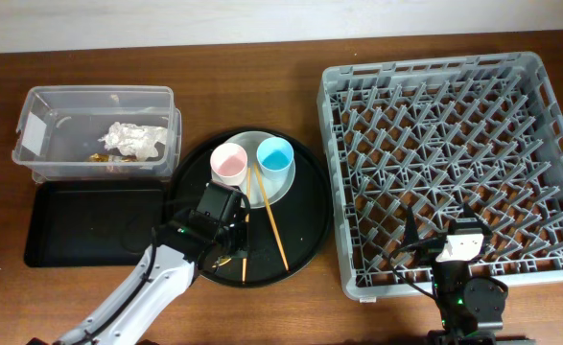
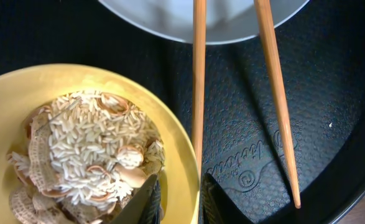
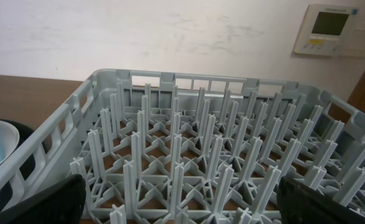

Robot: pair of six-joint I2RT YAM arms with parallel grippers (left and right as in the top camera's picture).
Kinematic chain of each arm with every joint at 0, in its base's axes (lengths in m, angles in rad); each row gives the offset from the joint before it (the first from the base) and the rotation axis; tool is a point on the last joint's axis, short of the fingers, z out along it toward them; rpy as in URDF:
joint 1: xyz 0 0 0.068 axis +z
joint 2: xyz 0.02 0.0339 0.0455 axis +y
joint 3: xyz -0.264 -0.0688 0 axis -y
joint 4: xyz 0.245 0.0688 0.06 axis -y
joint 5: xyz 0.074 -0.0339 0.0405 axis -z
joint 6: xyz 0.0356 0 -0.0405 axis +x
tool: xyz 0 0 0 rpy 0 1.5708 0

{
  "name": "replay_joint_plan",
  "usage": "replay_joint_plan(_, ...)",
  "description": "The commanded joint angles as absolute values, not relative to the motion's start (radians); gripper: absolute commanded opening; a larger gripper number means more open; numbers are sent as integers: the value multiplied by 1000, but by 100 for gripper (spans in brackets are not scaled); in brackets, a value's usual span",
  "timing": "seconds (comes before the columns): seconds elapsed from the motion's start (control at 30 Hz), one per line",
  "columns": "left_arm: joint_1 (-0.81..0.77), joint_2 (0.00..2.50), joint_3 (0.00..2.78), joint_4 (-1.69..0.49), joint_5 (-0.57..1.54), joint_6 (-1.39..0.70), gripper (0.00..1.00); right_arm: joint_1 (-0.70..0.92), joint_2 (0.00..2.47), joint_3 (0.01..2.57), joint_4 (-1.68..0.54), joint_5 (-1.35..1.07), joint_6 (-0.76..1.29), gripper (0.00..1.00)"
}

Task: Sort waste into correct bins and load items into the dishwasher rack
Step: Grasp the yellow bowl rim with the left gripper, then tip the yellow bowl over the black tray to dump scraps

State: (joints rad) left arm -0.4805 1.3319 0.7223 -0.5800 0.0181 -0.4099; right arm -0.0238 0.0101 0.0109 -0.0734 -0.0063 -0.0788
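- Pinching the bowl [image 2: 170, 134] by its rim: left gripper [image 2: 179, 182], closed on it.
- Next, I think: lift it, tip the scraps [image 2: 86, 149] into the flat bin [image 1: 80, 230].
- The right gripper [image 3: 179, 186] is open.

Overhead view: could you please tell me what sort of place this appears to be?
Probably an indoor lab or test bench staged for dish clearing: a wooden table holds a grey dishwasher rack and a round black tray, with a plain wall behind.
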Motion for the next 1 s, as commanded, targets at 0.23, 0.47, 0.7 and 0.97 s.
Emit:
replay_joint_plan(0.23,-548,1425,707,-535,-88,-421,0,-27,4,6,-78,-12,-71,98)
replay_joint_plan(0.47,-408,1380,1044,-807,31,-363,0,-27,4,6,-78,-12,-71,98)
replay_joint_plan(0.7,142,1380,1177,-944,403,-202,0,-27,4,6,-78,-12,-71,98)
replay_joint_plan(0.97,620,1386,956,-652,827,-178,0,-27,4,6,-78,-12,-71,98)
